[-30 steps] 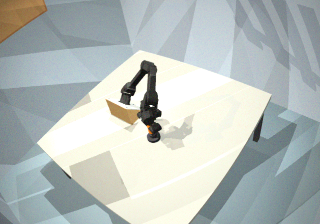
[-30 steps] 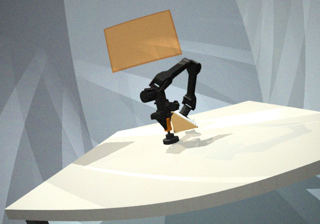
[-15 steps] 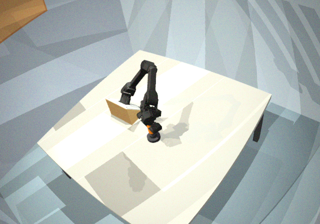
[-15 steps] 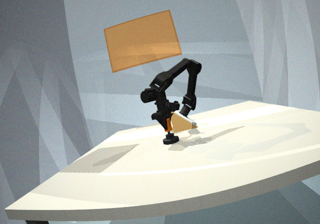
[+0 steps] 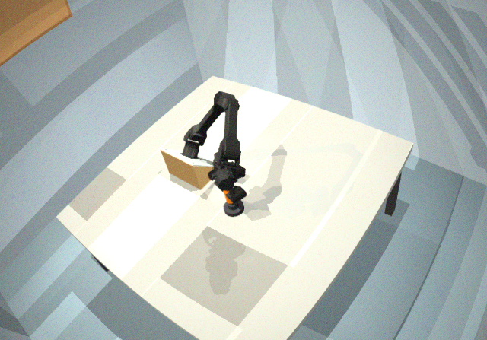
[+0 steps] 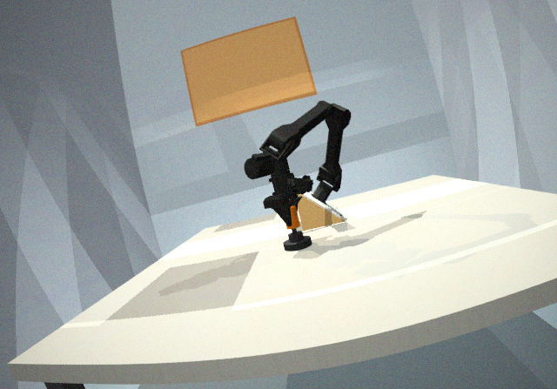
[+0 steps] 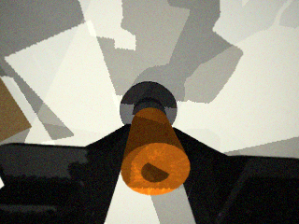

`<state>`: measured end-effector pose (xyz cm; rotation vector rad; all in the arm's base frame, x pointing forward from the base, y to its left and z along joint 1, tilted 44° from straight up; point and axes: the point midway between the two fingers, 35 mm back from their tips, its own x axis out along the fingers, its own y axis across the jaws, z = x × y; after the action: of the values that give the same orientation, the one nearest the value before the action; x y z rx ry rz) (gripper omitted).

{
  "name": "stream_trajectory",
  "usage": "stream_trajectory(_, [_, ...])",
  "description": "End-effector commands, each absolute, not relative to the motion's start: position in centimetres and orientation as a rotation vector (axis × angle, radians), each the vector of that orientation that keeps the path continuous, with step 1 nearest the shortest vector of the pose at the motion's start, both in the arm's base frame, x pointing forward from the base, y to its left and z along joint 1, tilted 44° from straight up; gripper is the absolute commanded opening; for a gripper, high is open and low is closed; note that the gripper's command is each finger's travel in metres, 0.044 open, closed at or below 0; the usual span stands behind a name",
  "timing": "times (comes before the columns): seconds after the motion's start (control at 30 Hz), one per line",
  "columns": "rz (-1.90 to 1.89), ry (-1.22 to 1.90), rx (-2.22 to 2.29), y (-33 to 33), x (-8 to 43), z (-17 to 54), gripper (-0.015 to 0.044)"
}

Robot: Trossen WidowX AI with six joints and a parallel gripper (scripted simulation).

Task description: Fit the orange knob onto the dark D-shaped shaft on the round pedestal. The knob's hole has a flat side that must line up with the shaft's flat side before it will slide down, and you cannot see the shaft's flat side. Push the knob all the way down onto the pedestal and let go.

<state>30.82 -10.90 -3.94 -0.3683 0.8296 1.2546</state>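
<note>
Orange and tubular, the knob [image 6: 293,217] [image 7: 155,161] shows a dark D-shaped hole in its end. The hand [image 5: 232,195] [image 6: 292,220] [image 7: 150,129] grips it between both fingers. Below the hand, the dark round pedestal [image 5: 233,209] [image 6: 297,243] [image 7: 126,113] stands on the desk [image 5: 338,163] [image 6: 359,312] [image 7: 262,93], its base uncovered by the knob.

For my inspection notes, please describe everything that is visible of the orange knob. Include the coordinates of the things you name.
The orange knob [image 6: 292,217] [image 7: 155,151] is a long, plain cylinder with a smooth, plastic-looking side. Its near end face, in the wrist view, shows a dark D-shaped hole with one straight side. It stands roughly upright, gripped between the fingers of the end effector [image 6: 290,224] [image 7: 155,151], above the dark round pedestal [image 5: 233,209] [image 6: 297,244] [image 7: 126,112]. A piece of dark shaft shows below it, so it is not fully down.
</note>
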Motion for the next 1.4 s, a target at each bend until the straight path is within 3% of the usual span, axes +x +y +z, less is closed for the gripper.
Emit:
stream_trajectory(0.0, [1.255, 0.825, -0.375, -11.18, 30.97, -3.72, 0.0000])
stream_trajectory(0.3, [1.345, 0.695, -0.544, -11.31, 31.12, -3.72, 0.0000])
stream_trajectory(1.37, [1.345, 0.695, -0.543, -11.05, 30.94, -3.86, 0.0000])
